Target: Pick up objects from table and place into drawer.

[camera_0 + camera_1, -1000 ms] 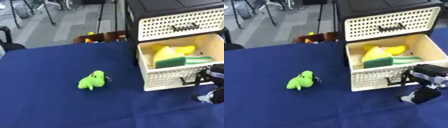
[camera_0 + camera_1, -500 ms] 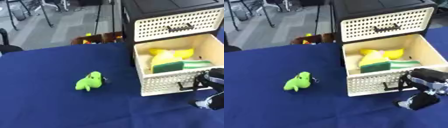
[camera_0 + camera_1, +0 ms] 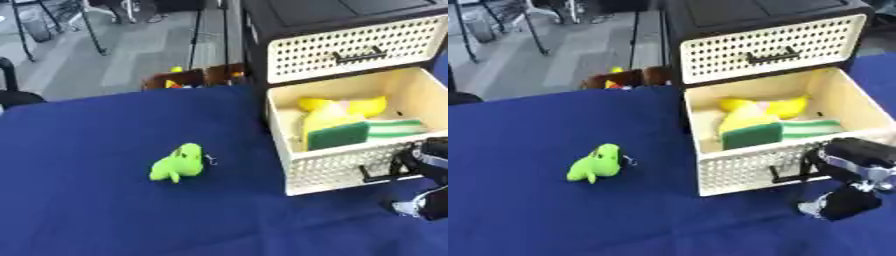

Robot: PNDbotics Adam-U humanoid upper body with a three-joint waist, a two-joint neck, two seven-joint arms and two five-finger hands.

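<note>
A green toy (image 3: 594,163) lies on the blue desk (image 3: 527,215), well left of the open drawer (image 3: 750,172). Inside the drawer sit a yellow thing (image 3: 759,106), a green sponge (image 3: 752,135) and a striped cloth (image 3: 813,127). The right hand (image 3: 852,175) is just in front of the drawer's handle (image 3: 785,171); whether its fingers are open or curled cannot be told. The upper drawer (image 3: 767,47) is closed.
</note>
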